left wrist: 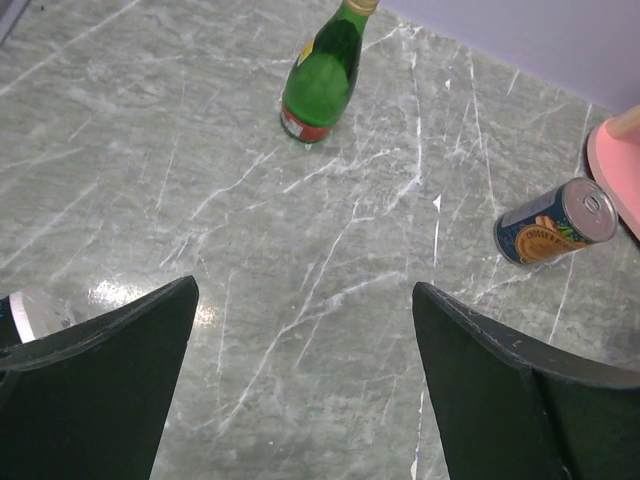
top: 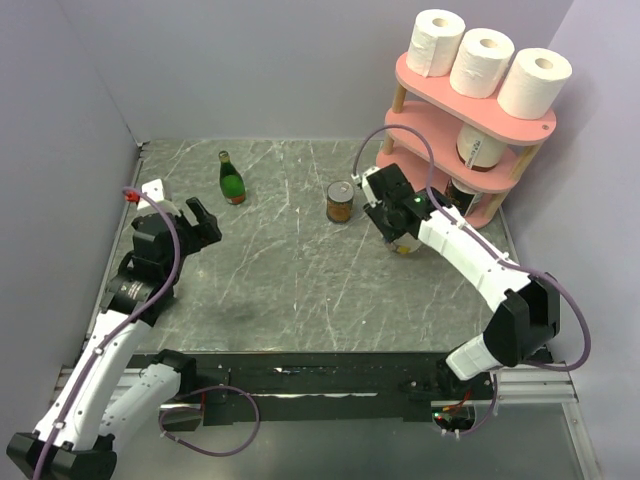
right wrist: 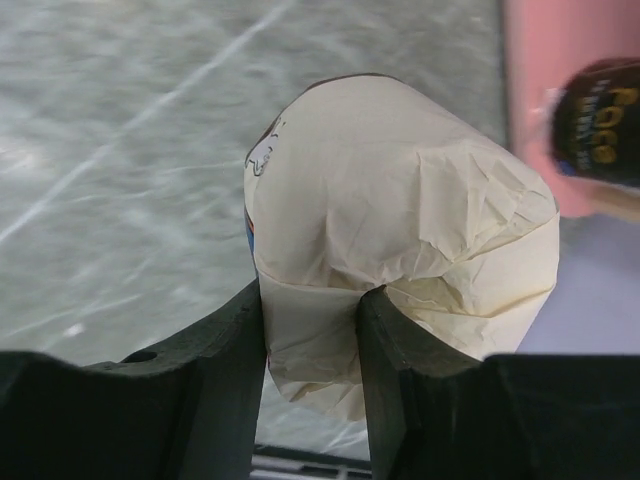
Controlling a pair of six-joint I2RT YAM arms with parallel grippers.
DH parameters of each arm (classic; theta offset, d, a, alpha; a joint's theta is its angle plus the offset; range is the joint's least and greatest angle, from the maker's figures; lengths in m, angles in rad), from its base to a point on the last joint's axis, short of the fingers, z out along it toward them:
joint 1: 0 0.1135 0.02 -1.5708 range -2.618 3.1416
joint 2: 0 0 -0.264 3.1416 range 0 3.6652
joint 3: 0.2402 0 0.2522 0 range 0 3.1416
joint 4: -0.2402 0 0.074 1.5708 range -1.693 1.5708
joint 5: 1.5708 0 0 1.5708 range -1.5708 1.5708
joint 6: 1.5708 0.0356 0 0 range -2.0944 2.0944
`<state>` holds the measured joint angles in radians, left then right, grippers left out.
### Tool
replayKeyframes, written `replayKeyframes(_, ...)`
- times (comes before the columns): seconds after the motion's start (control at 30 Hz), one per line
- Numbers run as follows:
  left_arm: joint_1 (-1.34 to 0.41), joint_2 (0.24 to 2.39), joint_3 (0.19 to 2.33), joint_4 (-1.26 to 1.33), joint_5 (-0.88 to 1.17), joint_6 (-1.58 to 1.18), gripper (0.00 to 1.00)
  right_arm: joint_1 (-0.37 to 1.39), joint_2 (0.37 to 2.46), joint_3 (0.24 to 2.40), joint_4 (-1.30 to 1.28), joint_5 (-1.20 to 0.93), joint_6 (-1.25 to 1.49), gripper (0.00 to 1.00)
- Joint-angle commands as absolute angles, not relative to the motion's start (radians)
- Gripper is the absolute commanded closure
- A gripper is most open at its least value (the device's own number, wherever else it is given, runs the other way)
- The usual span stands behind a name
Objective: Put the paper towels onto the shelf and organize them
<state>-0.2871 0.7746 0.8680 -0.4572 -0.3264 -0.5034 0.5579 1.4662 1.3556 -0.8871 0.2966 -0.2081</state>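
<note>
Rolls of soft white paper, the three paper towels, stand side by side on the top board of the pink three-tier shelf with light wooden posts. Their holes face up. They are up high, past the right fingers and off to their right.

The right fingers are squeezed tight on a pale cream bundle of crumpled paper. The bundle sticks out past the tips, over the grey marble-look bench. A bit of blue and red print peeks out on its left edge. What is inside the paper I cannot tell. Just beyond these fingers is the low end of the shelf, with a dark jar on it, blurry in the wrist view.

The left fingers are spread wide with nothing between them, over the bench. They are well apart from the shelf and the rolls. Straight ahead of them stands a green glass bottle with a red band at the bottom. Off to their right is a small tin can with a blue and orange label, near the right fingers.
</note>
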Motion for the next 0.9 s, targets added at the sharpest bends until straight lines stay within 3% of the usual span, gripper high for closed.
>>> replayKeyframes(0.0, -0.314, 0.741, 0.880, -0.420, -0.376, -0.462, 0.05, 0.508, 1.450, 1.355, -0.646, 0.391, -0.383, 0.56)
replayKeyframes(0.1, -0.314, 0.744, 0.887, -0.429, -0.380, -0.463, 0.04, 0.485, 1.436, 1.327, -0.479, 0.381, -0.495, 0.56)
replayKeyframes(0.67, -0.314, 0.710, 0.867, -0.396, -0.316, -0.469, 0.04, 0.390, 1.672, 1.733, -0.485, 0.431, -0.801, 0.54)
replayKeyframes(0.87, -0.314, 0.712, 0.876, -0.400, -0.313, -0.471, 0.04, 0.345, 1.724, 1.769, -0.446, 0.431, -0.897, 0.53)
